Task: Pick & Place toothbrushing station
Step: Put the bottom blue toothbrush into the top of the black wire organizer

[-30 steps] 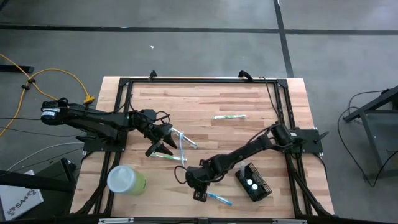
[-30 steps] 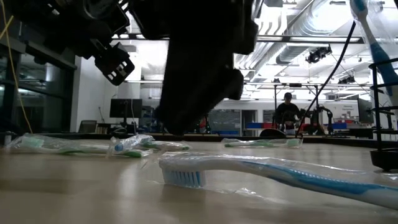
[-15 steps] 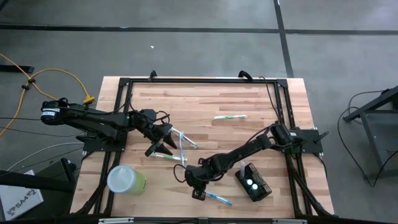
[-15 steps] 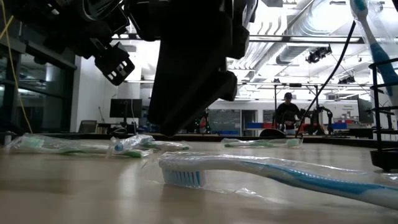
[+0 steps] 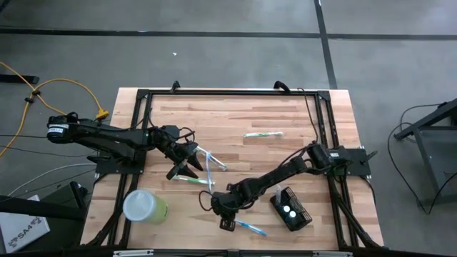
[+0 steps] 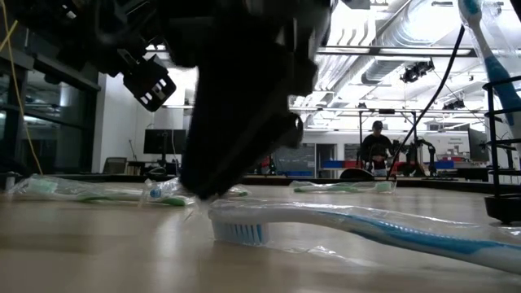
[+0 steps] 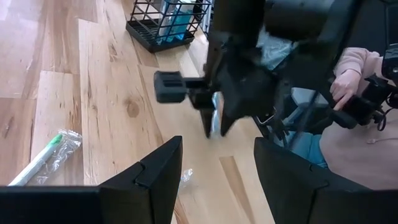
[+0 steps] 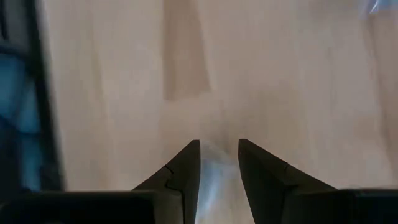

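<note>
high view: over the last second the right gripper [image 5: 227, 224] has shifted slightly toward the near edge of the desk [image 5: 235, 114] and now sits at the head end of the blue toothbrush [image 5: 250, 228], which lies in a clear wrapper near that edge. this reads as the final approach for a pickup. the toothbrushing station [image 5: 291, 210], a black wire-mesh box, stands just beside the right forearm, near the brush and on the gripper's outer side. the left gripper [image 5: 184, 169] hovers over wrapped brushes at mid-desk and has not moved; a lime-green cup [image 5: 145, 205] stands near it.

low view: the right gripper [image 6: 203, 189] has come down; its tip is now at desk level, touching or nearly touching the wrapper at the bristle end of the blue toothbrush [image 6: 358, 228]. the edge of the toothbrushing station [image 6: 503, 163] shows at the far right, well apart from the tip.

left wrist view: the left gripper [image 7: 217, 180] is released, fingers about half open, empty. the toothbrushing station [image 7: 165, 22] stands beyond the right arm. a person's hand [image 7: 343, 87] shows past the desk.

right wrist view: the right gripper [image 8: 219, 163] is partly parted, with wrapper between the fingers; nothing is grasped yet.
</note>
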Available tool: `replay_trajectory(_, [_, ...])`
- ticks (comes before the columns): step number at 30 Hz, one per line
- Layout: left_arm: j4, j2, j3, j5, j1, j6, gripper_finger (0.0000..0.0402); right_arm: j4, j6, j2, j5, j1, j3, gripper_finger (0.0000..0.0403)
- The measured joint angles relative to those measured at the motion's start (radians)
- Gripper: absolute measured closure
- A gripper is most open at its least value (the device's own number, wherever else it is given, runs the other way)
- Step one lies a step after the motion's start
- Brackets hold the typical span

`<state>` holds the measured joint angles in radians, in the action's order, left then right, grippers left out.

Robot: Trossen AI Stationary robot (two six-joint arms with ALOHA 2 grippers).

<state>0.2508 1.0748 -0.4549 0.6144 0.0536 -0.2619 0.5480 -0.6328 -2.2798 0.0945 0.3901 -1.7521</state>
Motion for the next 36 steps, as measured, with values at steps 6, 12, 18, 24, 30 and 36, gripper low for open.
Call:
replay_trajectory(6, [0.001,0.0,0.0,0.0,0.0,0.0,0.0206,-0.007,-0.002,-0.013,0.018,0.001,0.002,0.0302])
replay_trajectory(12, [0.004,0.0,0.0,0.0,0.0,0.0,0.0206,-0.007,-0.002,-0.014,0.035,0.0,0.002,0.0302])
replay_trajectory(18, [0.005,0.0,0.0,0.0,0.0,0.0,0.0206,-0.011,-0.002,-0.014,0.037,0.0,0.002,0.0306])
replay_trajectory(24, [0.005,0.0,0.0,0.0,0.0,0.0,0.0206,-0.023,0.001,-0.014,0.052,0.0,0.002,0.035])
replay_trajectory(30, [0.005,0.0,0.0,-0.001,0.0,0.0,0.0206,-0.057,0.006,-0.014,0.09,0.0,0.002,0.0396])
replay_trajectory(36, [0.005,0.0,0.0,-0.001,0.0,0.0,0.0206,-0.068,0.006,-0.014,0.099,0.0,0.002,0.04])
